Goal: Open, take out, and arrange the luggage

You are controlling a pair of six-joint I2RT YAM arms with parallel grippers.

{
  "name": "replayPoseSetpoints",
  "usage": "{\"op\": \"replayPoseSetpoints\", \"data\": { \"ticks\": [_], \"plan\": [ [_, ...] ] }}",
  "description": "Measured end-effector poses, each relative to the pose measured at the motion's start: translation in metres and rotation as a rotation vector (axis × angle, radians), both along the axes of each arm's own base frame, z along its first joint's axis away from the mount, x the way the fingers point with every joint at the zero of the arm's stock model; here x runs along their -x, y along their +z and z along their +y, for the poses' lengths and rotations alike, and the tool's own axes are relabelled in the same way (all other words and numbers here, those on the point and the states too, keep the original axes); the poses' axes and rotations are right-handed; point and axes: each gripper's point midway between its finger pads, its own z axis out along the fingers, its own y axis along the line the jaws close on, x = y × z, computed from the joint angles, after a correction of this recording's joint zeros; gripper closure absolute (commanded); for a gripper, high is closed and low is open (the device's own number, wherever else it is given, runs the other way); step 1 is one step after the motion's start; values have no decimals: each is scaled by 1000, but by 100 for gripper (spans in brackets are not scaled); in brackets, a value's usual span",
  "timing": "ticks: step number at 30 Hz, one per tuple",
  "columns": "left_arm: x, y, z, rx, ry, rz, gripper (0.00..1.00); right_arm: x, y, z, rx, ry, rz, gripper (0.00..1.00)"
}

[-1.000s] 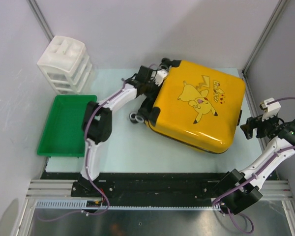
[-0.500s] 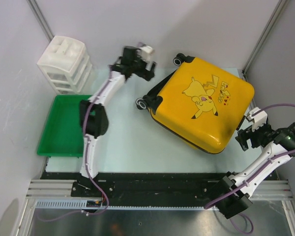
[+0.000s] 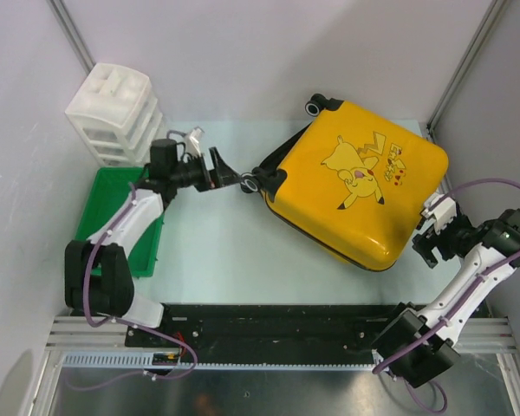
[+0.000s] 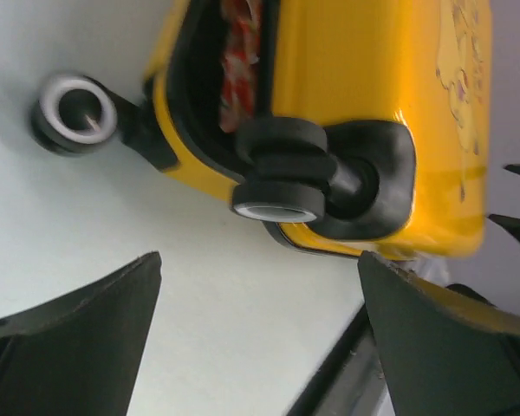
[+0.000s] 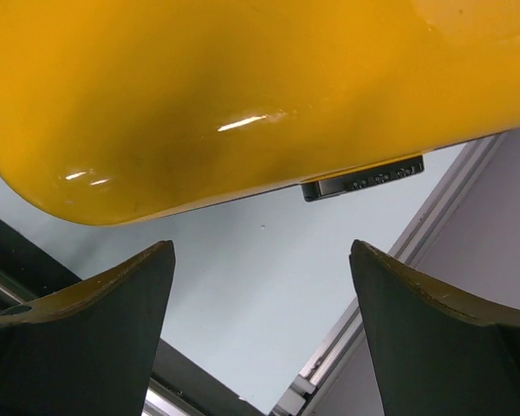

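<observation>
Left wrist: left claw [image 4: 258,264] wide, near luggage [image 4: 364,78]

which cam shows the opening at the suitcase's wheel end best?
Left wrist. The wheel end of the luggage fills the frame: shell parted beside the double wheel, red-and-white patterned contents showing inside. Top external shows the whole case, but that end is small and dark. Right wrist sees smooth yellow shell and a black fitting, not the opening.

No legible text, brand or number found. The luggage [image 3: 329,221] lid bears a cartoon print [image 3: 354,173] with small marks [image 3: 390,165] beside it, too small to read. A black fitting [image 5: 361,179] on its side shows tiny characters, illegible.
</observation>
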Motion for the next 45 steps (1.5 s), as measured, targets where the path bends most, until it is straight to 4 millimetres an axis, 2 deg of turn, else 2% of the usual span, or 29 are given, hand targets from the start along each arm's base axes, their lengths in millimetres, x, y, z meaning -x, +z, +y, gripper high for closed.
{"op": "replayPoseSetpoints", "data": {
  "ticks": [2,4,11,13,15,17,19,22,23,26,29,31,34,37,41,43,45],
  "plan": [
    [16,-8,-18,61,-19,54,0,0,-1,3,14,18,6,12],
    [23,-11,-32,110,-16,96,0,2,0,7,24,30,10,12],
    [25,15,-82,239,-3,109,0,4,8,41,-3,45,38,14],
    [23,12,-93,262,11,143,1,-1,8,39,-19,-2,52,16],
    [19,2,-101,277,29,188,0,-8,3,27,-31,-67,83,17],
    [6,-4,-107,281,52,212,0,-15,-6,6,-57,-147,117,19],
    [-10,-3,-111,282,70,199,0,-19,-18,-25,-82,-247,146,22],
    [-48,17,-119,294,95,121,0,-19,-39,-57,-104,-326,200,24],
    [-61,26,-121,301,98,87,0,-17,-45,-65,-107,-338,213,25],
    [-95,54,-128,320,99,-17,9,-14,-55,-82,-120,-370,226,24],
    [-129,73,-133,318,92,-134,0,-18,-58,-94,-134,-393,206,23],
    [-143,73,-129,298,100,-177,0,-27,-53,-97,-154,-415,172,22],
    [-155,63,-107,262,136,-189,0,-50,-35,-96,-170,-448,88,22],
    [-158,46,-66,200,200,-194,0,-87,10,-84,-179,-464,-83,23],
    [-127,10,-9,91,300,-121,0,-136,84,-63,-195,-448,-346,26],
    [-100,-3,2,60,319,-84,0,-169,117,-58,-208,-434,-451,27],
    [-73,-12,3,47,306,-49,0,-202,143,-56,-234,-421,-531,28]
  ]
}}
